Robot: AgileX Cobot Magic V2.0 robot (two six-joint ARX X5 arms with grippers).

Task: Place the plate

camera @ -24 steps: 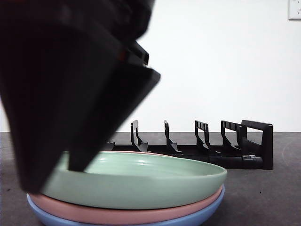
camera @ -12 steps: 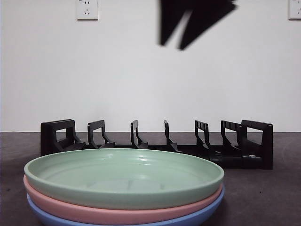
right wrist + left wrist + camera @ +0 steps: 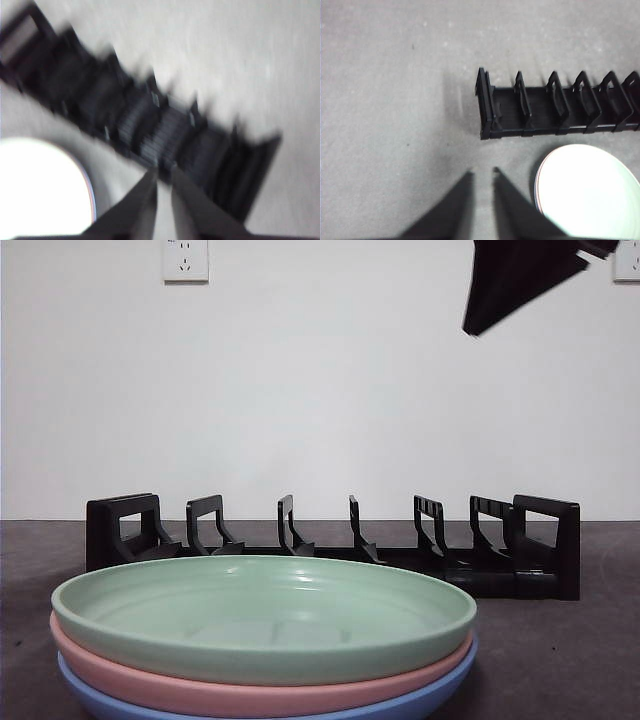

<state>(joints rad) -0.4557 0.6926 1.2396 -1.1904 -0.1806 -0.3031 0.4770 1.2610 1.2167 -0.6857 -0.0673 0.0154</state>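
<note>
A green plate [image 3: 265, 615] lies on top of a pink plate [image 3: 150, 687] and a blue plate [image 3: 100, 697] at the front of the table. A black plate rack [image 3: 330, 550] with several upright dividers stands behind them, with no plate in it. My right gripper [image 3: 164, 172] is empty, its jaws nearly together, high over the rack [image 3: 150, 120]; its view is blurred. It shows as a black tip [image 3: 480, 320] at the top right of the front view. My left gripper [image 3: 482, 172] is empty, jaws nearly together, high beside the plates [image 3: 587, 192] and the rack's end [image 3: 487, 105].
The dark grey table [image 3: 600, 660] runs to a white wall with a socket [image 3: 185, 260] at the upper left. Bare tabletop [image 3: 395, 100] lies beside the rack's end in the left wrist view.
The gripper that was low over the left side of the green plate has risen and swung to the upper right, empty. The green plate has settled slightly onto the stack; the pink and blue plates have not moved.
</note>
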